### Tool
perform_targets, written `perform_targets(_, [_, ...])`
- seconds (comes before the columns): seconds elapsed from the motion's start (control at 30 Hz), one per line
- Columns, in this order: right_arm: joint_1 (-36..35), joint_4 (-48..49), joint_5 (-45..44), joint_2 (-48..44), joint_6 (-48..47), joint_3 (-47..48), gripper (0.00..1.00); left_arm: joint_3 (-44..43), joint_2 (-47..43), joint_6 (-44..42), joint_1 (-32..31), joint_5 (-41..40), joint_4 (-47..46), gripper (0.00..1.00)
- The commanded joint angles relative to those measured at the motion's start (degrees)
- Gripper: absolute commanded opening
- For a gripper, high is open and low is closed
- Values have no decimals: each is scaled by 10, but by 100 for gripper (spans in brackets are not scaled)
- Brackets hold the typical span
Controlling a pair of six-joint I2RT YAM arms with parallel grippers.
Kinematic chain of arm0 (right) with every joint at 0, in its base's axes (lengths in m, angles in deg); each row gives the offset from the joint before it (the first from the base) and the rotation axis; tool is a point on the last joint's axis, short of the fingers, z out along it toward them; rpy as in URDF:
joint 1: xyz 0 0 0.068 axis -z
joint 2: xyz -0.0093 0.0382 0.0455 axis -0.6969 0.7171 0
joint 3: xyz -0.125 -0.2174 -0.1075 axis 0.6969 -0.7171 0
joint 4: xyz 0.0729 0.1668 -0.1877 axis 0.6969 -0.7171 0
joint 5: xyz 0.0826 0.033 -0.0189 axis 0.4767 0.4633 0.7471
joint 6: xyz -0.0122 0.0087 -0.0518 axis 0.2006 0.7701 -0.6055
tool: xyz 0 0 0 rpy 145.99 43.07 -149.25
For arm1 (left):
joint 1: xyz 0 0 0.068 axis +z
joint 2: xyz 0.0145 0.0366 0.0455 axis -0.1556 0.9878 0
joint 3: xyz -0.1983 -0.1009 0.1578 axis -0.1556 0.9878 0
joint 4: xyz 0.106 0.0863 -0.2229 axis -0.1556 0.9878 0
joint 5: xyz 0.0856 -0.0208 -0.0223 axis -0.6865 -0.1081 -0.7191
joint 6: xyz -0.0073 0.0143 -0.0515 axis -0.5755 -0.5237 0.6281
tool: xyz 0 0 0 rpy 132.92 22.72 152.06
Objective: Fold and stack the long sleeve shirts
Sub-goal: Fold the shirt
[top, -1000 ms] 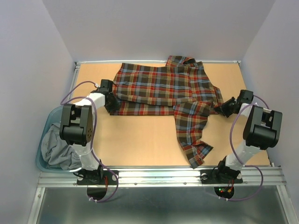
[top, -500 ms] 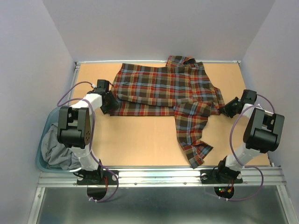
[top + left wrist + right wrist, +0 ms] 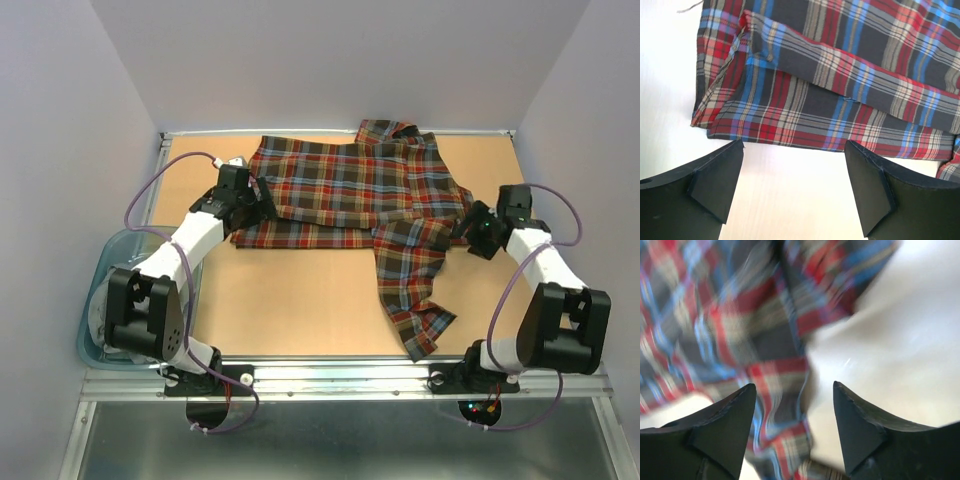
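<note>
Now both tools stand apart, having just let go: the plaid shirt point(image 3: 350, 185) lies spread on the counter point(image 3: 290, 300), its folded hem just ahead of the left tool point(image 3: 794, 145), its other edge before the right tool point(image 3: 794, 385), so this fold seems set down.

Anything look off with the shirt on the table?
One sleeve of the plaid shirt is unfolded and trails askew toward the near edge of the table. On the left, the edge of the folded-over layer runs skewed to the hem beneath. No damage visible.
</note>
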Motion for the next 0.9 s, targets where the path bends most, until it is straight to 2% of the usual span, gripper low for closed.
perform_targets(0.0, [-79,-110,-50,-40,-18,-24,70,25,-35,-36,-10,-27,-31,95])
perform_targets(0.2, [-152,-159,-85,-60,35,-65,71,46,-62,-63,-13,-41,-52,94])
perform_targets(0.47, [-177,-235,-103,-75,55,-81,72,109,-99,-108,-13,-57,-114,94])
perform_targets(0.87, [-232,-236,-82,-48,81,-124,73,143,-105,-112,-13,-46,-153,94])
